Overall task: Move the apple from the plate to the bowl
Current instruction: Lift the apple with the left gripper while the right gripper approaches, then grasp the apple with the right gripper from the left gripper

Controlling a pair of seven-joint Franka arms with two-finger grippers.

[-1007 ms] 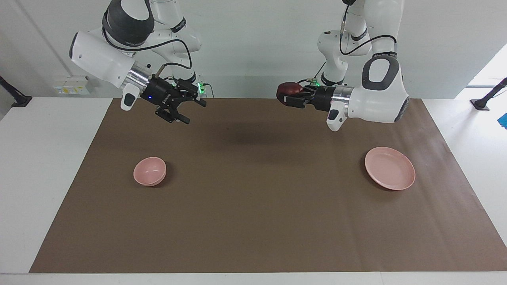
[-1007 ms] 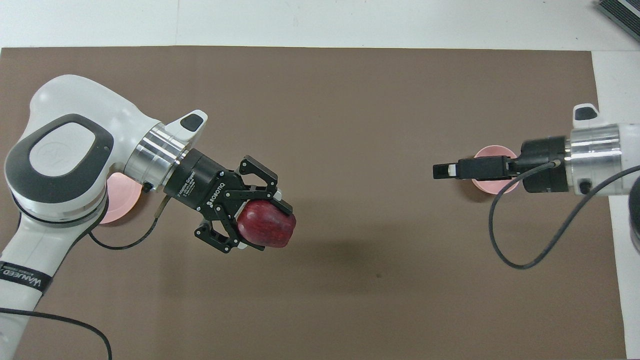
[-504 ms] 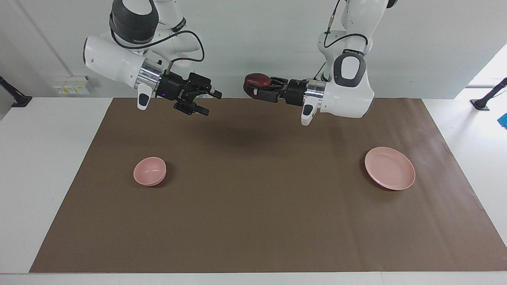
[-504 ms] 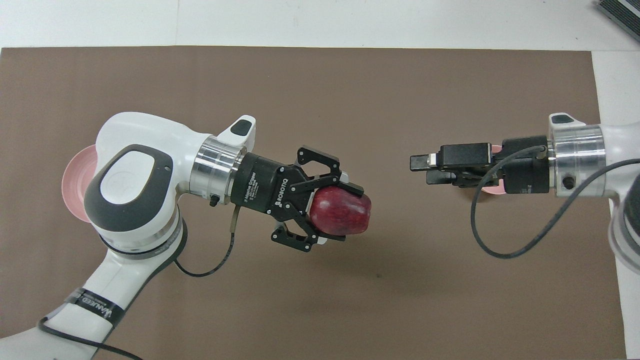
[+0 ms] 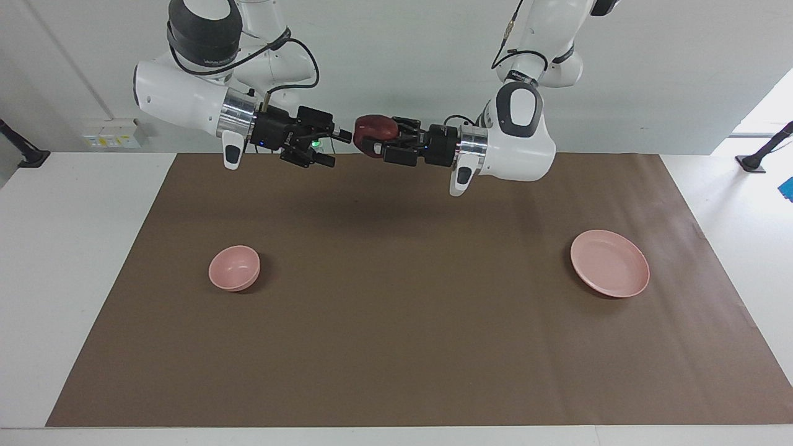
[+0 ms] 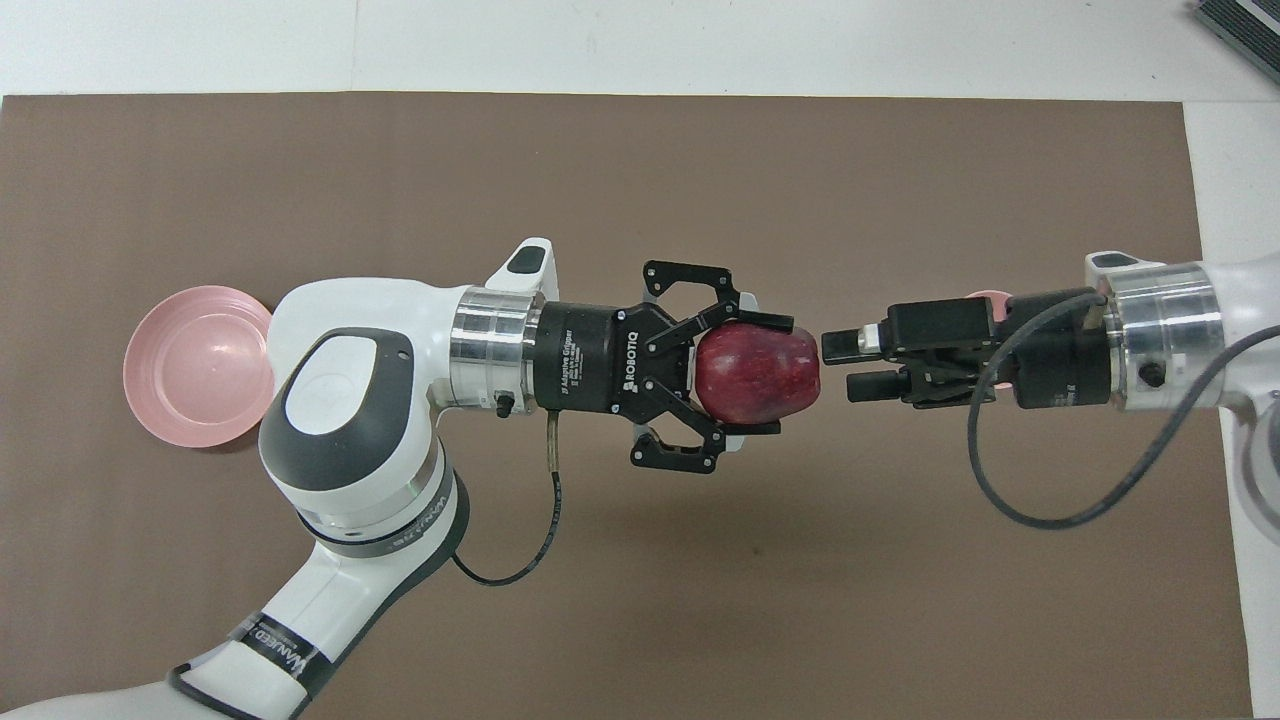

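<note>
Where matte brown mat (image 5: 396,322) lies, round, seemingly glossy apple (image 6: 757,369).

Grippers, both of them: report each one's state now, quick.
Left gripper: shut on the apple, up over the mat's middle.
Right gripper: open, empty, its tips just short of the apple.

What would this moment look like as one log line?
left hand: holding apple mid-air | right hand: open, facing apple | bowl, plate: empty
</note>
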